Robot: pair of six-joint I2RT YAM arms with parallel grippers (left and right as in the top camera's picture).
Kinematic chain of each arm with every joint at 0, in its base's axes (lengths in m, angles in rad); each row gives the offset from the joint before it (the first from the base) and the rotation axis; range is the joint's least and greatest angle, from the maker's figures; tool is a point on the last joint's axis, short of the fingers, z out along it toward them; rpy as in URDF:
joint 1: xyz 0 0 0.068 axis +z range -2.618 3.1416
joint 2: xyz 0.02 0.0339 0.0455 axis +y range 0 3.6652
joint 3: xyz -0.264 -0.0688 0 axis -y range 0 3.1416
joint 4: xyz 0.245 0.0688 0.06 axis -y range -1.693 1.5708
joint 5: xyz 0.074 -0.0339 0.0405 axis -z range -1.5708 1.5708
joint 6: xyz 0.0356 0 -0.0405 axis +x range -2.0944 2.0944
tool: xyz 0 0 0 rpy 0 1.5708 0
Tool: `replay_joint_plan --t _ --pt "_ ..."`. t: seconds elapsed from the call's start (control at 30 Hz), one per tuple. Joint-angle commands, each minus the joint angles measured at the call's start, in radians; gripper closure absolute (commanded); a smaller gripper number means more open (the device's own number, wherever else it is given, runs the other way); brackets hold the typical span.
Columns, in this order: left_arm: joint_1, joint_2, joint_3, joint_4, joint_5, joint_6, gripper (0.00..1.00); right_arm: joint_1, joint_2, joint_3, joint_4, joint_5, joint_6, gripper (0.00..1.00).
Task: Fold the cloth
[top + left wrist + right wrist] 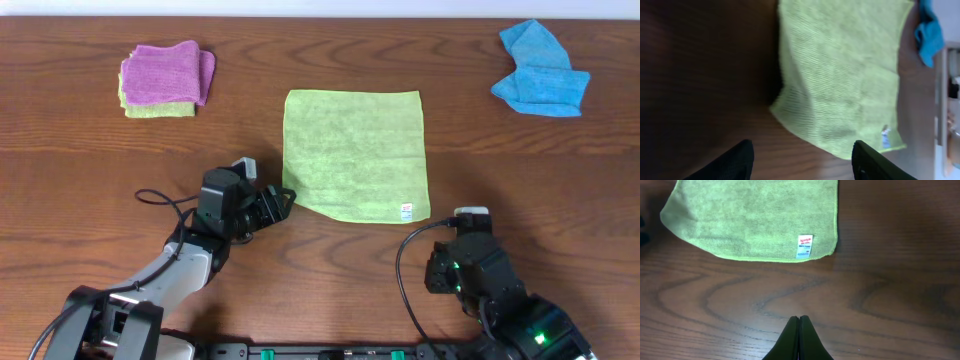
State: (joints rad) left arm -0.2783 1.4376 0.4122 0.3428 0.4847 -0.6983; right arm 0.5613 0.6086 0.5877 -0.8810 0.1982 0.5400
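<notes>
The cloth (pixel 355 150) is a lime-green square lying flat in the middle of the wooden table. A small white tag (pixel 407 211) sits at its near right corner. My left gripper (pixel 278 203) is low at the cloth's near left corner. In the left wrist view the left gripper (pixel 802 160) is open, with only bare wood between the fingers and the cloth (pixel 840 70) just ahead. My right gripper (pixel 799 317) is shut on nothing. It hovers over bare wood, a short way in front of the tag (pixel 805 246) on the cloth (pixel 750 215).
A folded purple cloth (pixel 167 72) lies on a folded lime-green one (pixel 155 108) at the far left. A crumpled bright blue cloth (pixel 540 75) lies at the far right. The right arm's body (pixel 500 300) and a black cable (pixel 405 270) occupy the near right.
</notes>
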Motion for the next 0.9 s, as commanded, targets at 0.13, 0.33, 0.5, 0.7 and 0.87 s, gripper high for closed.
replay_joint_plan --t 0.13,0.33,0.5,0.7,0.87 --pt "0.005 0.002 0.018 0.006 -0.077 0.041 0.36 0.011 0.000 -0.001 -0.002 -0.005 -0.017 0.98" --pt "0.005 0.008 0.018 0.012 -0.077 0.040 0.34 0.011 0.000 -0.001 0.013 -0.045 -0.052 0.99" --pt "0.005 0.052 0.018 0.076 -0.032 0.032 0.34 0.006 0.011 -0.001 0.049 -0.042 -0.086 0.98" --pt "0.005 0.115 0.018 0.168 0.015 -0.017 0.35 0.006 0.052 -0.001 0.060 -0.038 -0.093 0.98" --pt "0.005 0.127 0.018 0.171 0.014 -0.021 0.35 0.006 0.067 -0.001 0.062 -0.038 -0.093 0.98"
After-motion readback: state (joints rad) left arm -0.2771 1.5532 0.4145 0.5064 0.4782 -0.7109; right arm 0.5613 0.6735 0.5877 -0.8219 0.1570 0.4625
